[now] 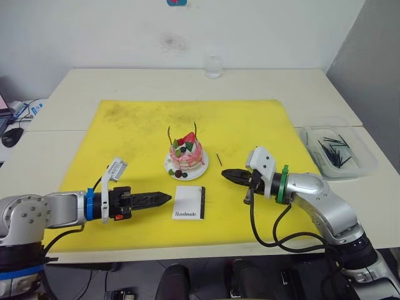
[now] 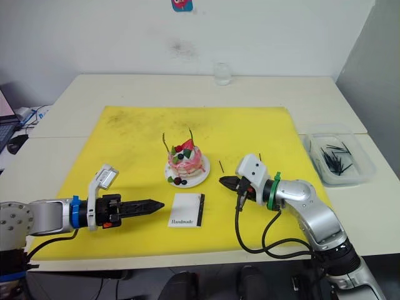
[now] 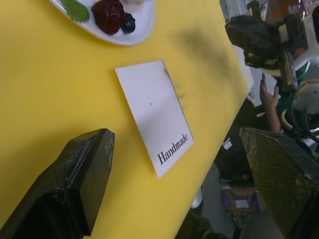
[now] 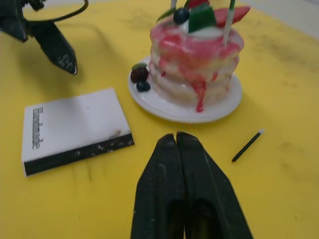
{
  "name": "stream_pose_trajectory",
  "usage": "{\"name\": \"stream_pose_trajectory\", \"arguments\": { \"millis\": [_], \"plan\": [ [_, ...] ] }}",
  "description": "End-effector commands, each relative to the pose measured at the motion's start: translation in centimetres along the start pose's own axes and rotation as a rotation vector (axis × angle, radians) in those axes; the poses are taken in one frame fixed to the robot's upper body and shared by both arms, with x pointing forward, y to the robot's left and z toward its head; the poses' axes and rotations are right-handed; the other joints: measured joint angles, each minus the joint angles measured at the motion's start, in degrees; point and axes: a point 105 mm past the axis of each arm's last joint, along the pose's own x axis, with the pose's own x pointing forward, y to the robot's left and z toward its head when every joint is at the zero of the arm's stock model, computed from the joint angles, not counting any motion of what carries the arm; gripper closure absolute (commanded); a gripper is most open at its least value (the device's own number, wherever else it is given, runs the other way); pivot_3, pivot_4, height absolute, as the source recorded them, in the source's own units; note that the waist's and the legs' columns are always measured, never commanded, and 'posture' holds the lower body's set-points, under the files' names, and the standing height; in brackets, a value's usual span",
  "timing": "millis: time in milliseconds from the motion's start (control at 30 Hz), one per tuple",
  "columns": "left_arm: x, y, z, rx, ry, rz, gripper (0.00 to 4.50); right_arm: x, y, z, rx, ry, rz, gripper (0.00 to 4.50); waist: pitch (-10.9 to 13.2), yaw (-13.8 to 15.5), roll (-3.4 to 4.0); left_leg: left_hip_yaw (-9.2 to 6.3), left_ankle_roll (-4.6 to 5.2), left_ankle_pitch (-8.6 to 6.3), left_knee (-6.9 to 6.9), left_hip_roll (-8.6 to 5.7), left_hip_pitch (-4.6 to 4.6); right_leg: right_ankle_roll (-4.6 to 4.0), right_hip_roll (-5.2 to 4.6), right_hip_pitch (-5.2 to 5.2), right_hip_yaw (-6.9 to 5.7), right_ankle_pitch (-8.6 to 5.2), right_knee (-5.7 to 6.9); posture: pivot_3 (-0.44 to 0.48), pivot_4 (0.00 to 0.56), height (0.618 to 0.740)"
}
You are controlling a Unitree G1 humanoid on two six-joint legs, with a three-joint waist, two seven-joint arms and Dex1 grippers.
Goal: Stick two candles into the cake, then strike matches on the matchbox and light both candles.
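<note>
The pink-and-cream cake sits on its small white plate in the middle of the yellow mat. Two thin wavy candles stand upright in its top. The white matchbox marked "Handmade" lies flat just in front of the plate. Two dark matches lie on the mat to the right of the cake. My left gripper is open, low over the mat just left of the matchbox. My right gripper is shut and empty, pointing at the plate from the right, with the matches beside it.
A clear plastic tub holding several dark matches stands off the mat at the right. A glass stands at the table's far edge. The yellow mat has open room to the left and behind the cake.
</note>
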Motion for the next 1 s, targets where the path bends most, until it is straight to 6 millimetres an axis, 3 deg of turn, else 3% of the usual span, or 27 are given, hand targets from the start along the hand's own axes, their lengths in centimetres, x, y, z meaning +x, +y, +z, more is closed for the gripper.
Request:
{"name": "stream_pose_trajectory", "arguments": {
  "millis": [33,467,1000],
  "plan": [
    [0.4,-0.2,0.1,-0.013,0.019,-0.013,0.0,0.1,0.2,0.5,-0.038,0.014,0.021,4.46,0.0,0.0,0.0,-0.01,0.0,0.0,-0.01,0.0,-0.02,0.0,0.0,0.0,-0.01,0.0,-0.03,0.0,0.15,0.74],
    [3.3,-0.1,-0.2,-0.064,0.043,-0.05,0.0,1.3,2.2,-0.9,-0.075,0.166,0.165,4.46,0.0,0.1,-0.04,-0.03,0.0,0.0,-0.01,-0.04,-0.08,0.03,-0.02,0.02,-0.04,0.02,-0.12,0.0,0.15,0.74],
    [5.2,0.0,-1.5,-0.085,0.071,-0.056,0.0,4.2,3.6,-1.3,-0.038,0.189,0.238,4.46,-0.1,0.4,-0.15,-0.02,0.0,0.01,0.02,-0.06,0.01,0.17,-0.26,0.19,0.0,0.11,-0.2,0.0,0.15,0.74]
  ]
}}
